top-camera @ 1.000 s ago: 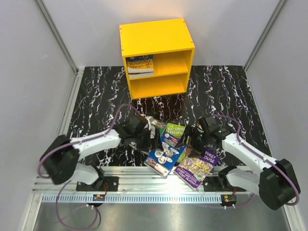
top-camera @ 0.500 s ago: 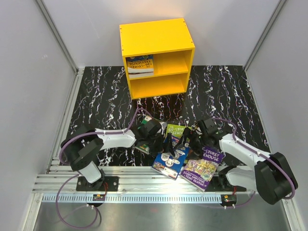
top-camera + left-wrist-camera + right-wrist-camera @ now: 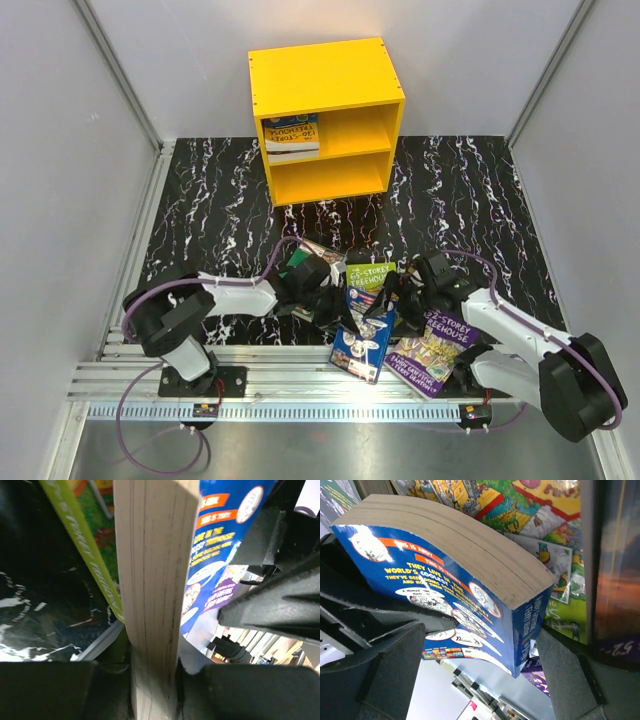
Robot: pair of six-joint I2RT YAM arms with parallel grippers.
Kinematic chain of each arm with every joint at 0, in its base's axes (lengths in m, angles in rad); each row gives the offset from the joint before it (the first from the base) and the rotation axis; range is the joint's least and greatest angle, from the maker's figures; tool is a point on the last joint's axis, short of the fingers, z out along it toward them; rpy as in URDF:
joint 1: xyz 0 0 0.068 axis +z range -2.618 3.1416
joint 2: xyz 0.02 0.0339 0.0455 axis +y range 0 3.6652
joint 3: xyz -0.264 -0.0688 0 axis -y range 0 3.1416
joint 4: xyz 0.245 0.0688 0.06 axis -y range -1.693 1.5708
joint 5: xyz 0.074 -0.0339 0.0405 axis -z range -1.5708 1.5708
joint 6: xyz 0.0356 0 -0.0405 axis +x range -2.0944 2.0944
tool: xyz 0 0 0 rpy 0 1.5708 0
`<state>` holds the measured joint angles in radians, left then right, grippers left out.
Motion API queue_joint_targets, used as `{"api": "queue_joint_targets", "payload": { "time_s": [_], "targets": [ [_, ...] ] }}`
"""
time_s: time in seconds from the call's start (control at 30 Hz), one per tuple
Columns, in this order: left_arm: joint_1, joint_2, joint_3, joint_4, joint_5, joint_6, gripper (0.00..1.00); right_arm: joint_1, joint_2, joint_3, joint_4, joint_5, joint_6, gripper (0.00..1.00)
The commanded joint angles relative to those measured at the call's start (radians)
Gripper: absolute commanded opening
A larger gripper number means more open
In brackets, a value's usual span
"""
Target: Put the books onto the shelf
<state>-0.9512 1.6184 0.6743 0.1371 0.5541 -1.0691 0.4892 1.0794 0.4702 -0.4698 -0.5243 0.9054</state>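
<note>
A blue book (image 3: 364,340) stands tilted on edge near the table's front. My left gripper (image 3: 335,305) is shut on it; in the left wrist view its cream page block (image 3: 155,555) is pinched between the jaws of that gripper (image 3: 155,675). My right gripper (image 3: 392,295) is open, and the blue book's spine end (image 3: 445,580) sits loosely between the fingers of the gripper (image 3: 480,635). A green book (image 3: 367,272) lies flat behind it and a purple book (image 3: 437,345) to its right. The yellow shelf (image 3: 325,80) stands at the back with one book (image 3: 292,135) in its upper compartment.
A dark-covered book (image 3: 615,580) lies right beside my right gripper's finger. The metal rail (image 3: 300,375) with both arm bases runs along the near edge, just in front of the blue and purple books. Grey walls close in both sides.
My left gripper has closed on the blue book, which has tipped up on edge and shifted toward the near edge. The purple book slid a little to the right.
</note>
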Motion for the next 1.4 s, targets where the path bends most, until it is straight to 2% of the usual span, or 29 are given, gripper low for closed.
{"api": "queue_joint_targets", "payload": {
  "time_s": [0.0, 0.13, 0.23, 0.43, 0.57, 0.63, 0.73, 0.83, 1.03, 1.17, 1.37],
  "targets": [
    [-0.044, -0.060, 0.030, 0.002, -0.028, 0.012, 0.00, 0.012, -0.041, 0.079, -0.030, 0.055, -0.023, 0.97],
    [-0.037, -0.170, 0.085, -0.180, -0.112, 0.066, 0.00, 0.011, -0.087, 0.183, -0.142, 0.058, -0.048, 1.00],
    [-0.006, -0.297, 0.085, -0.203, -0.150, 0.037, 0.00, 0.011, -0.136, 0.248, -0.207, 0.053, -0.045, 1.00],
    [0.170, -0.459, 0.132, -0.185, -0.171, -0.035, 0.00, 0.011, -0.193, 0.309, -0.193, 0.024, 0.025, 1.00],
    [0.300, -0.440, 0.180, -0.142, -0.161, -0.078, 0.00, 0.011, -0.194, 0.283, -0.060, -0.029, 0.116, 1.00],
    [0.328, -0.390, 0.221, -0.105, -0.142, -0.092, 0.00, 0.011, -0.179, 0.255, 0.067, -0.060, 0.188, 1.00],
    [0.345, -0.336, 0.292, -0.091, -0.111, -0.088, 0.00, 0.009, -0.121, 0.277, 0.140, -0.054, 0.199, 1.00],
    [0.347, -0.302, 0.323, -0.085, -0.100, -0.089, 0.00, 0.008, -0.057, 0.347, 0.134, -0.017, 0.158, 1.00],
    [0.370, -0.311, 0.283, -0.027, -0.056, -0.127, 0.00, -0.009, 0.016, 0.438, 0.145, 0.032, 0.141, 1.00],
    [0.414, -0.331, 0.258, -0.011, -0.017, -0.147, 0.00, -0.009, 0.022, 0.461, 0.152, 0.037, 0.127, 0.91],
    [0.491, -0.331, 0.292, -0.057, 0.075, -0.143, 0.00, -0.009, 0.017, 0.490, 0.045, 0.079, 0.033, 0.97]
  ]
}}
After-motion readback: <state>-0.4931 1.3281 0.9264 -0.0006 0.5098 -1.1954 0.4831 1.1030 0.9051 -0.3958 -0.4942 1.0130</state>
